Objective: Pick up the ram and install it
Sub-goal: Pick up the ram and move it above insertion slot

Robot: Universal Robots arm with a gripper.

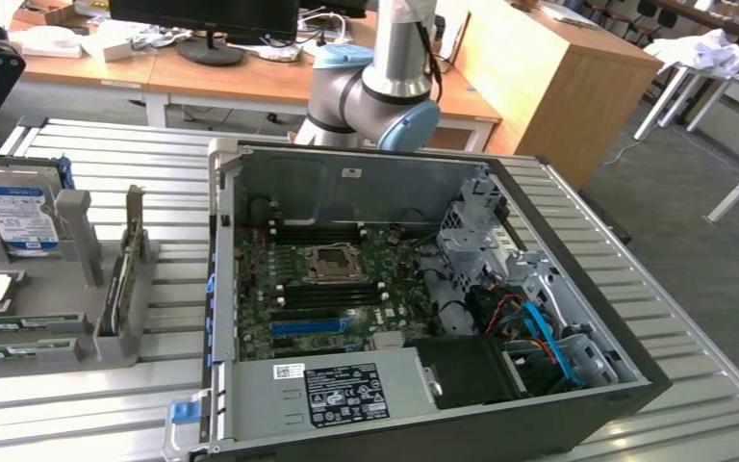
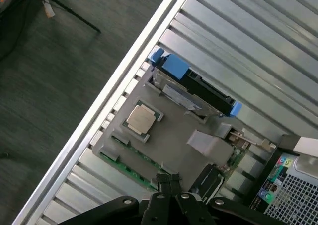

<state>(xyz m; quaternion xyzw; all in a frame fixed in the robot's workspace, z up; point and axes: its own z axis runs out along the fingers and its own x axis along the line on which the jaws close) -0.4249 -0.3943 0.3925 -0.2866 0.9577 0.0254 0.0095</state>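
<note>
The ram (image 2: 130, 168) is a thin green stick standing on edge in a slot along one side of the grey parts holder (image 2: 174, 140). In the exterior view, green ram sticks (image 1: 8, 328) lie in the holder (image 1: 74, 318) at the exterior view's left, beside the open computer case (image 1: 344, 178). My gripper (image 2: 168, 181) hangs above the holder with its two dark fingers pressed together and nothing between them; the tips line up close to the ram's slot. The motherboard (image 1: 324, 289) with its black slots lies inside the case.
The holder also carries a silver hard drive with a blue label (image 1: 16, 217), seen with blue rails (image 2: 194, 81) from the wrist, and a processor chip (image 2: 140, 118). The arm's elbow (image 1: 376, 91) stands behind the case. The metal table's edge (image 2: 124, 71) drops to dark floor.
</note>
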